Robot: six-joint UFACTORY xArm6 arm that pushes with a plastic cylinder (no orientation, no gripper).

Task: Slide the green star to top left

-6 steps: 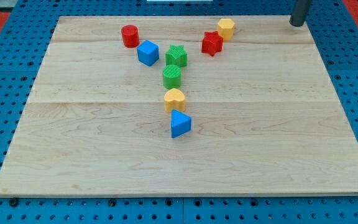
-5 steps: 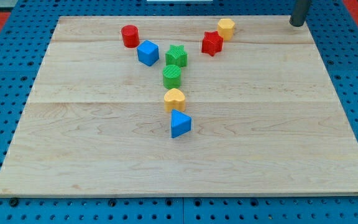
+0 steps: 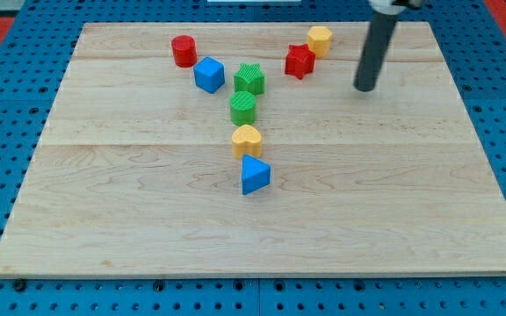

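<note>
Pale wooden desk [image 3: 148,219] resting on a blue perforated base, described from the view's left to its right. Near the view's top, left of centre, stands a red cylindrical block [image 3: 183,51]; just beside it, lower and to the right, sits a blue cube-like block [image 3: 208,75]. Next comes the green star-shaped block [image 3: 249,79], the task's object, close to the blue block and directly above a green ribbed round block [image 3: 243,108]. Below these, in a column toward the view's bottom, lie a yellow heart-shaped block [image 3: 247,140] and a blue triangular block [image 3: 255,175]. Further right are a red star-shaped block [image 3: 299,61] and, touching or nearly touching it at the view's top, a yellow hexagonal block [image 3: 320,39]. At the far right, my tip [image 3: 365,88] is well apart from the green star, with the red star roughly between them. No jaws exist on this rod, so none can be reported. Judged progress: the star sits near top centre, untouched; the whole push toward the top-left corner remains.
</note>
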